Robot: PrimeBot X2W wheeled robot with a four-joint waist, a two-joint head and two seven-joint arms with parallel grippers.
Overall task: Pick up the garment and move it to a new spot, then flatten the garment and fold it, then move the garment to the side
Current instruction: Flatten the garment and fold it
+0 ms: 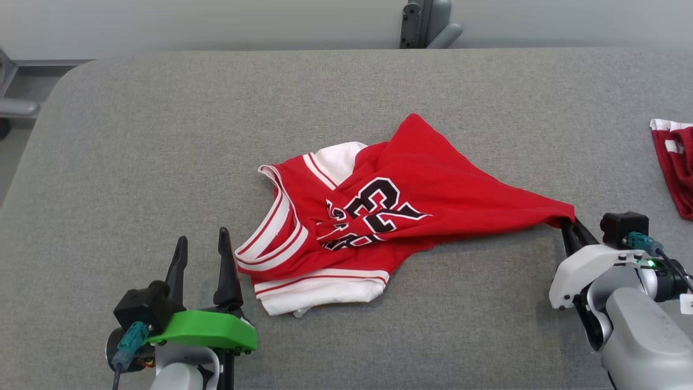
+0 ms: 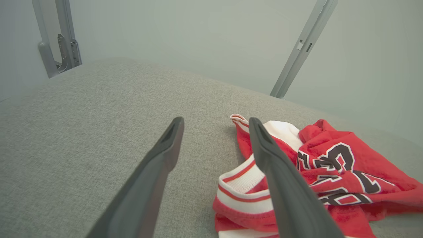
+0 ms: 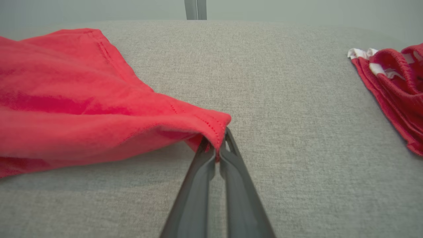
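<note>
– Where is the shirt?
– The red and white shirt (image 1: 379, 211) lies crumpled in the middle of the table (image 1: 162, 135). The right end effector (image 1: 568, 223), pressed together, pinches its red corner at four o'clock.
– And the other arm?
– The left end effector (image 1: 203, 234) is spread and empty, just beside the striped trim at eight o'clock.
– Any writing?
– Black, white-edged numerals, seemingly "23", creased. The rest is unreadable.

You have open tabletop (image 1: 135, 162) left of and beyond the crumpled jersey (image 1: 422, 184); a second red garment (image 1: 674, 162) blocks your far right edge.
</note>
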